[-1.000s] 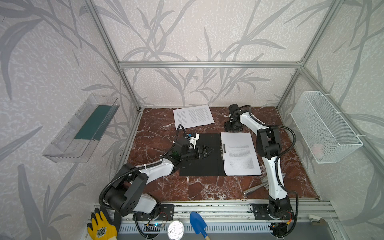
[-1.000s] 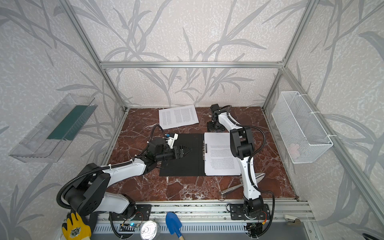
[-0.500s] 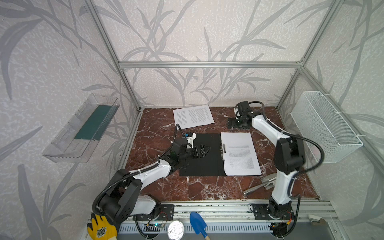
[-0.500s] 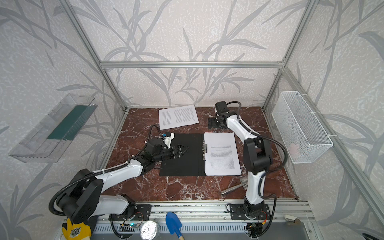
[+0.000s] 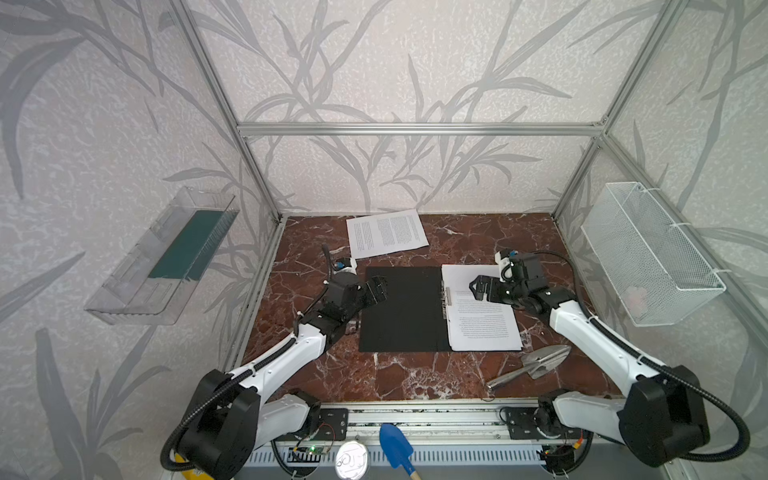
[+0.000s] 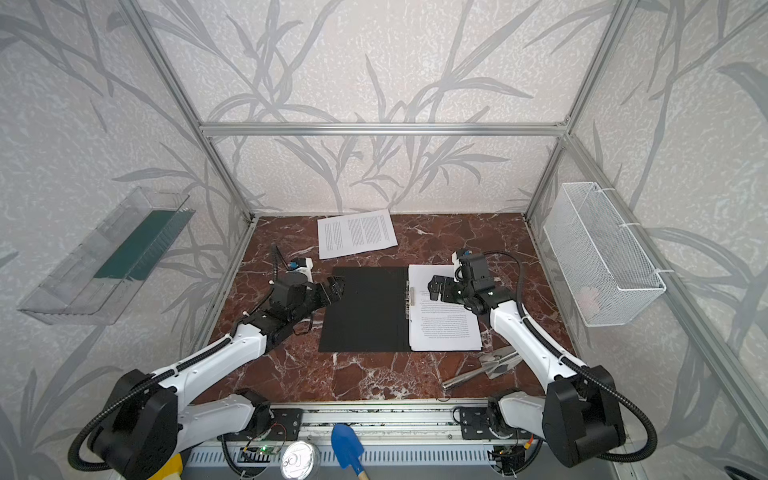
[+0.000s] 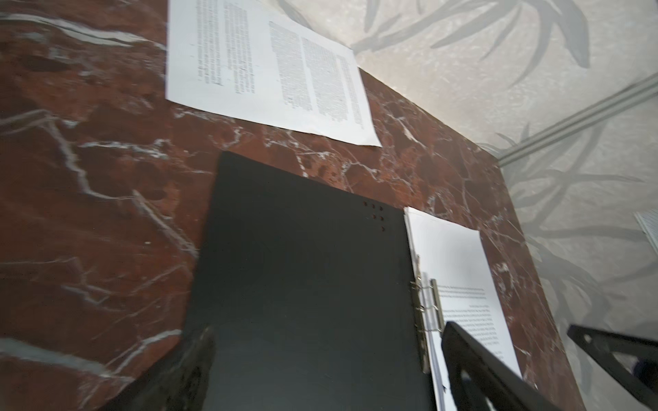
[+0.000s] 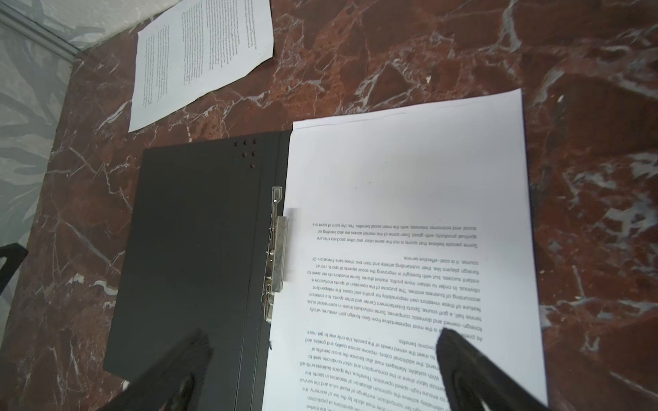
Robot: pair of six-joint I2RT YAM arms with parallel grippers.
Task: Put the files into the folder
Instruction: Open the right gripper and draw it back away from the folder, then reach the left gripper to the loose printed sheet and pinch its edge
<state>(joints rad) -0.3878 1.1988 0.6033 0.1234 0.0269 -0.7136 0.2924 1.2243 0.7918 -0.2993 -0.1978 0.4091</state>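
folder (image 5: 401, 309): open flat mid table (image 5: 316, 374), black inside up, left half bare
clip (image 5: 445, 297): metal, by the spine on the right half, at the files' spine-side edge
files (image 5: 488, 328): white printed stack on folder's right half, roughly squared w/ the cover; text reads upside-down in right wrist view
loose sheet (image 5: 386, 232): printed paper at back of table, just behind folder, apart from it, slightly skewed
left gripper (image 5: 376, 291): at folder's left edge near its back corner; fingers (image 7: 185, 370) spread wide, nothing between; no contact w/ cover
right gripper (image 5: 478, 289): over back part of files, pointing toward spine; fingers (image 8: 473, 370) spread wide, holding nothing; in wrist view one tip is over black cover, other over paper
trowel (image 5: 536, 363): metal, on table just beside files' front-right corner
basket (image 5: 648, 253): white wire, hung on right wall
tray (image 5: 166, 257): clear, on left wall, dark green strip inside
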